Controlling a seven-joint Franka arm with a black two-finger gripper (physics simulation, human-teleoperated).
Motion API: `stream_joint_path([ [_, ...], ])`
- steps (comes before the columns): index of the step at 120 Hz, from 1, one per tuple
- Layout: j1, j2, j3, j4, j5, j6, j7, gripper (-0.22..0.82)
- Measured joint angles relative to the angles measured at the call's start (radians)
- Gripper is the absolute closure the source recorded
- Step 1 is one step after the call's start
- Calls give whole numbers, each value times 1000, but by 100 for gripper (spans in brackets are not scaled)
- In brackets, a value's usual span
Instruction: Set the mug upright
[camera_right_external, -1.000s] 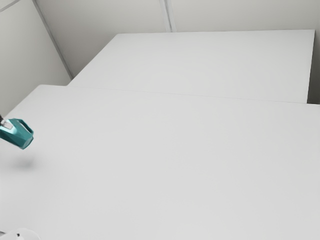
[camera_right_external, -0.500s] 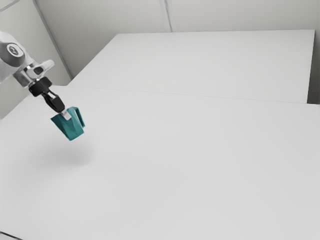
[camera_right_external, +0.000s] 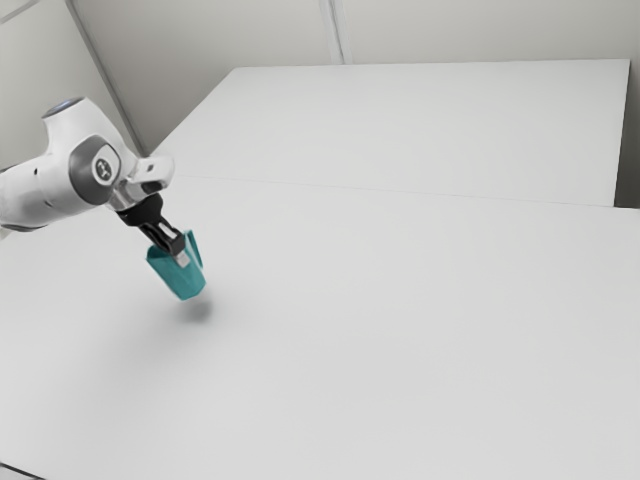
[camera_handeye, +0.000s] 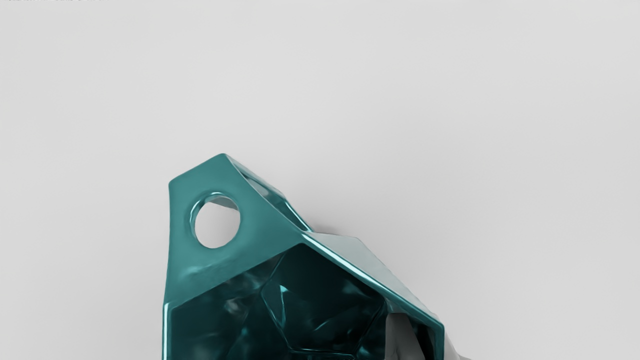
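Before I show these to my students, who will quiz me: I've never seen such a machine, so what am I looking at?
A simulated robot arm with a two-fingered hand. The exterior view comes from a camera at the arm's side; the wrist view comes from one on the hand, looking into the teal mug. One finger is inside the mug, the other outside, pinching its wall. The mug is held tilted, seemingly just above the white table, judging by the shadow beneath it.

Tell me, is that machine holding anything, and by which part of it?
The teal mug, pinched by its side wall at the rim, one of the jaws inside and the other outside.
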Motion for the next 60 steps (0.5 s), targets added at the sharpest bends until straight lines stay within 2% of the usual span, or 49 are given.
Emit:
stream_joint_path([
  [27, 6, -11, -7, -94, 31, 169, -88, 79],
  [60, -2, 58, -7, -99, 42, 253, -165, 79],
])
